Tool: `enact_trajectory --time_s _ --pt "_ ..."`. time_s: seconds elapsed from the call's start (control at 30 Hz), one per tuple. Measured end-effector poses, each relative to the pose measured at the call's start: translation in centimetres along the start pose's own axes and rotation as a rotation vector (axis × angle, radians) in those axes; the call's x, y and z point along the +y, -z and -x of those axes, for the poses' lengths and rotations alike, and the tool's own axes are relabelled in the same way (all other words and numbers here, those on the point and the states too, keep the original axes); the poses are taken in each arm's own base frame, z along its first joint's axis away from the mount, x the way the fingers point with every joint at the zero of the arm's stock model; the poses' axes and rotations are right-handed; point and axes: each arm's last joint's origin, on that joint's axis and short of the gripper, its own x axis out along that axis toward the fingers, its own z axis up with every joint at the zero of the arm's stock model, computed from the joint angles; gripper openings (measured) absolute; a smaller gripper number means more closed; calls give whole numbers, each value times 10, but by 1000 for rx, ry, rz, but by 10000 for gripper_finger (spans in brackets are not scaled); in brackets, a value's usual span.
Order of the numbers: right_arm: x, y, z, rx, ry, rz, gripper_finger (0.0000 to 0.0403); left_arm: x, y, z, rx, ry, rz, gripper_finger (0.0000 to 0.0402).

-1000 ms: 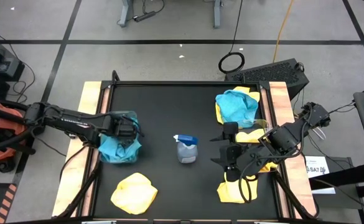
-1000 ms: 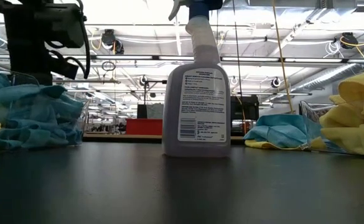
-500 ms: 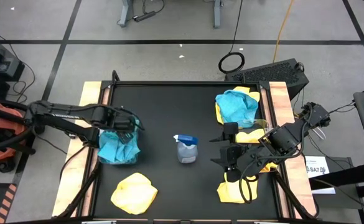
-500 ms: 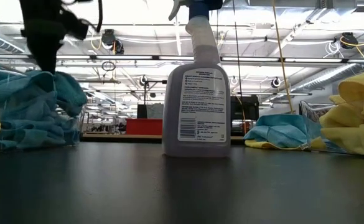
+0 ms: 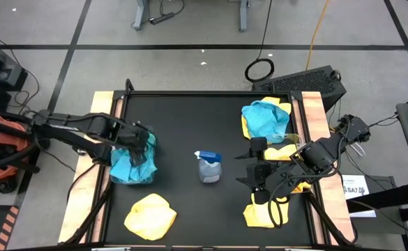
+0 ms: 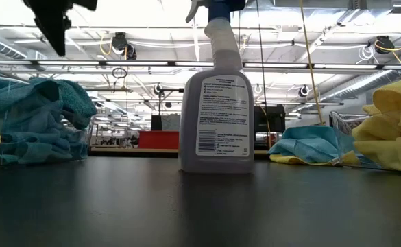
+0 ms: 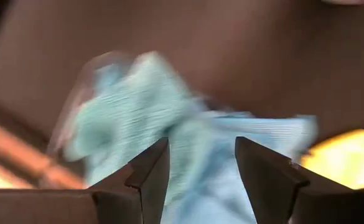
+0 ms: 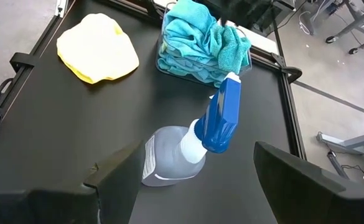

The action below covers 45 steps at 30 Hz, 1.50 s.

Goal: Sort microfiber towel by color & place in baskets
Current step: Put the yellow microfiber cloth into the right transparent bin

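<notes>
**Left hand rising clear of the teal basket after a drop.**

My left hand hovers with fingers spread and empty above the left basket, which is heaped with teal towels. To finish this release well, I should lift straight up so no cloth snags a fingertip, then swing toward the yellow towel lying loose on the bench near its front edge. My right hand waits open beside the right basket, facing the spray bottle; another teal towel lies on yellow ones at the far right. Compared with a second ago, my left hand has pulled back and up from the pile, and the teal heap has settled.
</notes>
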Motion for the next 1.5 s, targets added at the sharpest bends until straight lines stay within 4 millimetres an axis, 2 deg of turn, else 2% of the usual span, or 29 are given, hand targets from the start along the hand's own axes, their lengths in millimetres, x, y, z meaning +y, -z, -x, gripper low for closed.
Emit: enact_trajectory --time_s 0.27,0.37,0.47,0.63,0.83,1.0,1.13,1.37,1.5 --pt "0 1 0 5 -4 14 293 -50 6 13 -168 344 -271 190" --pt "0 1 0 7 -4 15 293 -69 13 17 -212 419 -362 190" --pt "0 1 0 7 -4 15 293 -88 24 14 -185 436 -446 190" --pt "2 1 1 4 -8 19 293 -124 41 -7 -95 394 -567 190" --pt "5 1 3 0 -17 19 293 -169 57 -44 -16 335 -664 190" --pt "10 2 6 -8 -29 25 293 -194 75 -73 51 273 -703 193" --pt "13 2 9 -12 -38 30 293 -205 89 -85 94 247 -683 232" --pt "14 3 9 -5 -36 23 293 -219 108 -94 91 259 -677 349" --pt "14 3 9 -2 -36 25 293 -223 116 -108 115 217 -679 379"
